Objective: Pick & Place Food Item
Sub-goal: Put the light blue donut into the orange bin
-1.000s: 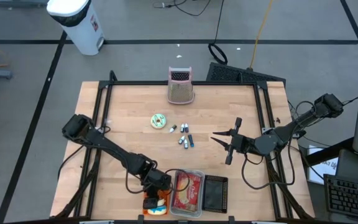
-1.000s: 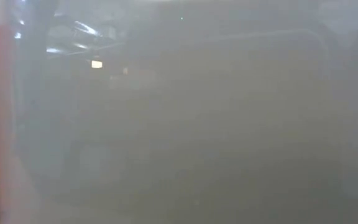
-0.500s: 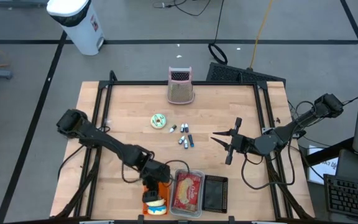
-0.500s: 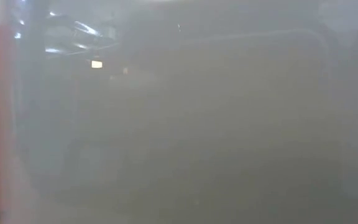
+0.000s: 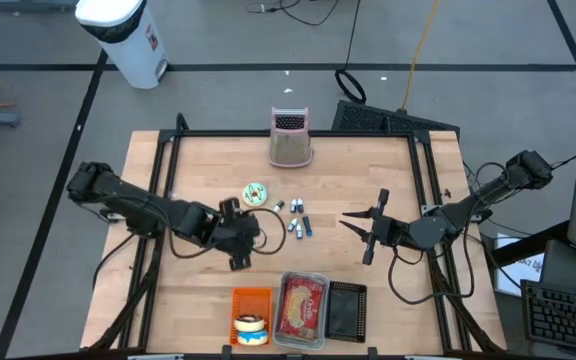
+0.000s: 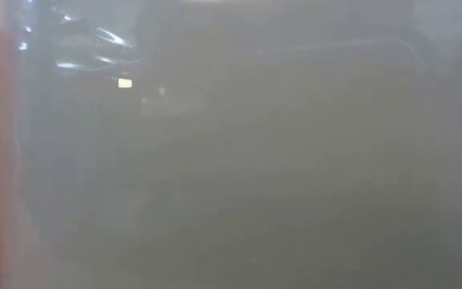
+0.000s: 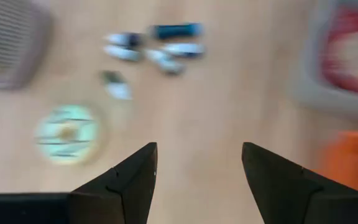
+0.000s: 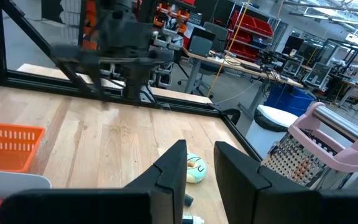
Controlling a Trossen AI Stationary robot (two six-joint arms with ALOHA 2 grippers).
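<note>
A frosted donut (image 5: 250,323) lies in the orange tray (image 5: 251,298).

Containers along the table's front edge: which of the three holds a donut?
The orange basket, leftmost of the three, holds a donut. The clear container in the middle holds red packaged food, and the black tray looks empty.

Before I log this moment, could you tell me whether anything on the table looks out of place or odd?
The small batteries lie scattered loose mid-table beside the green donut, not gathered in any container. The low view is blocked by a frosted bin wall. Otherwise, nothing looks spilled or damaged.
</note>
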